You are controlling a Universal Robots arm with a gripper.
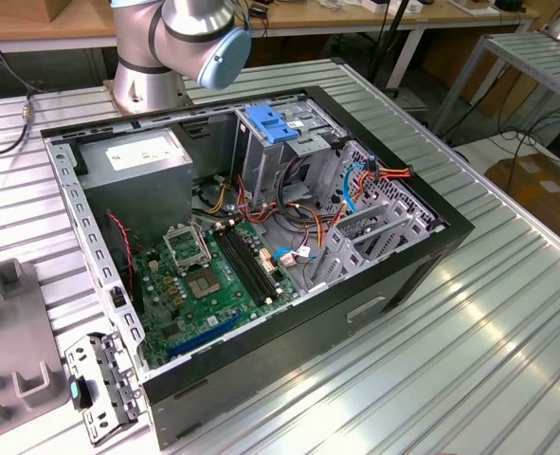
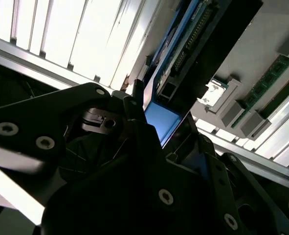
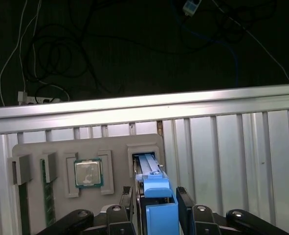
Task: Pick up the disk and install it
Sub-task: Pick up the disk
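Open case (image 1: 289,365) top unobstructed — cables (image 1: 308,226) crowd the drive cage (image 1: 303,156), free table (image 1: 469,360) alongside

Ribbed table (image 1: 478,370): computer case (image 1: 289,355), grey tray (image 1: 14,332)

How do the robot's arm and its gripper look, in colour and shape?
The arm has thick round silver-grey joints, one closed by a light blue cap. The gripper is black, built of angular links, with round silver screw heads.

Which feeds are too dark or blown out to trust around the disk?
Second wrist view: end effector in deep shadow, table glaring white. First wrist view: disk well lit, background beyond the table black. Exterior view: even light, computer case clearly readable.
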